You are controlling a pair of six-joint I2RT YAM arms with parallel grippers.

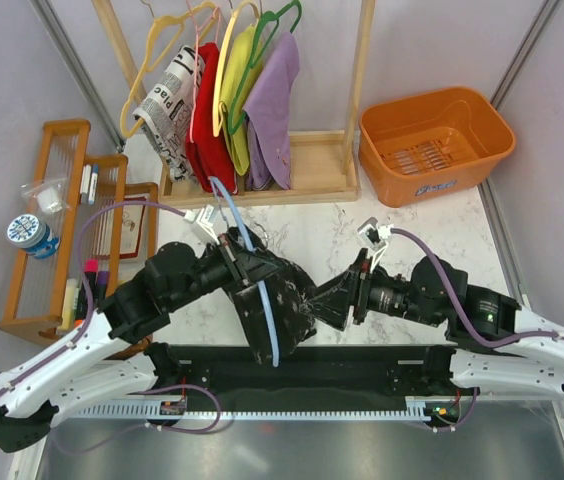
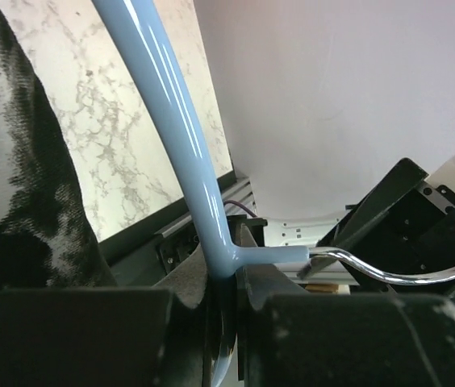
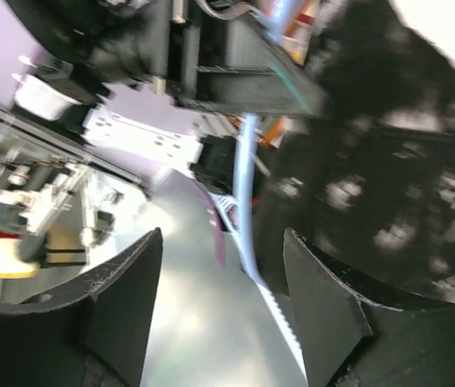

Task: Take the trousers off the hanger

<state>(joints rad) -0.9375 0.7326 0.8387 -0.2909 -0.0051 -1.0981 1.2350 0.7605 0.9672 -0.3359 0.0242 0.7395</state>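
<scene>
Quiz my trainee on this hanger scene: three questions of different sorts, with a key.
1. True or false: the left gripper is shut on the light-blue hanger.
2. The right gripper, close by the trousers, stands: A) open; B) shut on the fabric; C) shut on the hanger's hook.
3. Fill in: the orange basket sits at the far ___ corner of the table.

Key: 1 true; 2 A; 3 right.
</scene>
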